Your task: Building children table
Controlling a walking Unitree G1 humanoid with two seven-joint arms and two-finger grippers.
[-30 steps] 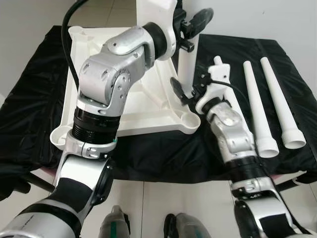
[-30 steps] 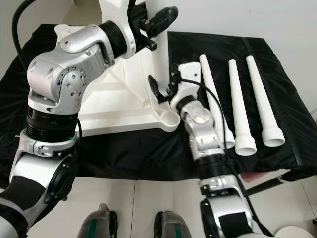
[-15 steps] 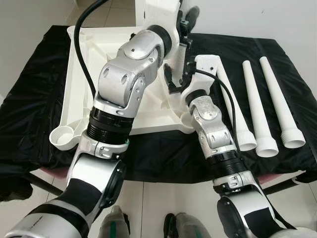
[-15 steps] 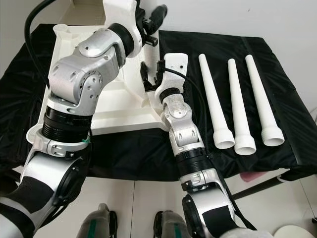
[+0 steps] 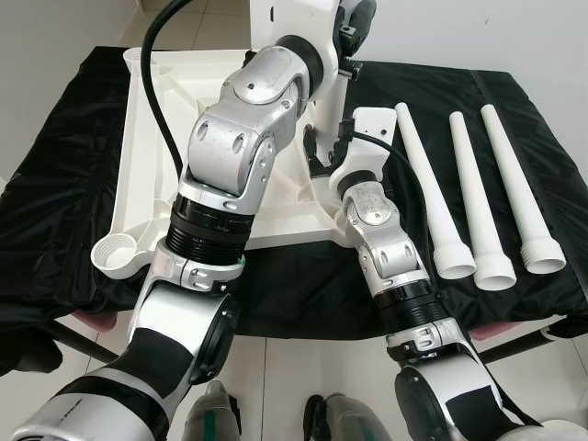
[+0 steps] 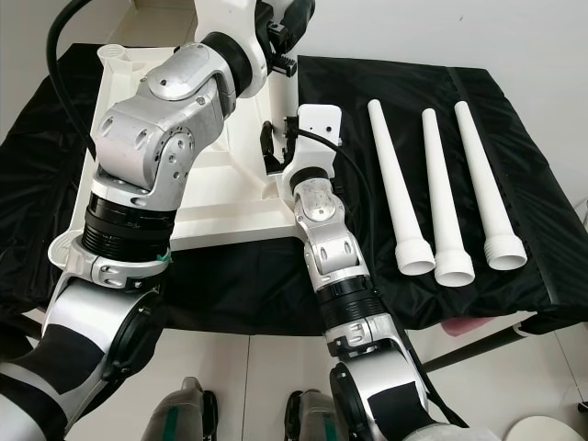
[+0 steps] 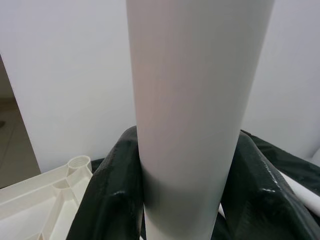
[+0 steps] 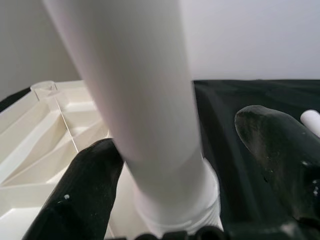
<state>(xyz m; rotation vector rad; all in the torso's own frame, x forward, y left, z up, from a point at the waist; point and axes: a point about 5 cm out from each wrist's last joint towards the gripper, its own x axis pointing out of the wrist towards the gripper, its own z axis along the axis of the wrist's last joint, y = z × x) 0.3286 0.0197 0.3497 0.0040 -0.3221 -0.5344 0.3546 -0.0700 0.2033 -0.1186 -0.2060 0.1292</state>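
The white table top (image 5: pixel 152 101) lies upside down on a black cloth. One white leg (image 7: pixel 195 100) is held upright in the air over its right side. My left gripper (image 7: pixel 185 165) is shut on this leg high up, with a black finger on each side. My right gripper (image 8: pixel 185 170) is low at the leg's base (image 8: pixel 170 200), open. One of its fingers (image 8: pixel 85 190) touches the leg; the other stands apart. Three loose white legs (image 5: pixel 470 193) lie side by side on the cloth to the right.
The black cloth (image 5: pixel 55 184) covers a low table whose front edge runs just above the tiled floor (image 5: pixel 294 367). An empty corner socket (image 5: pixel 115 253) of the table top juts out at the front left. My feet (image 5: pixel 340 418) stand close to the table.
My right gripper has stayed at the base of the upright leg. The left arm's elbow has shifted right while its gripper stays on the leg.
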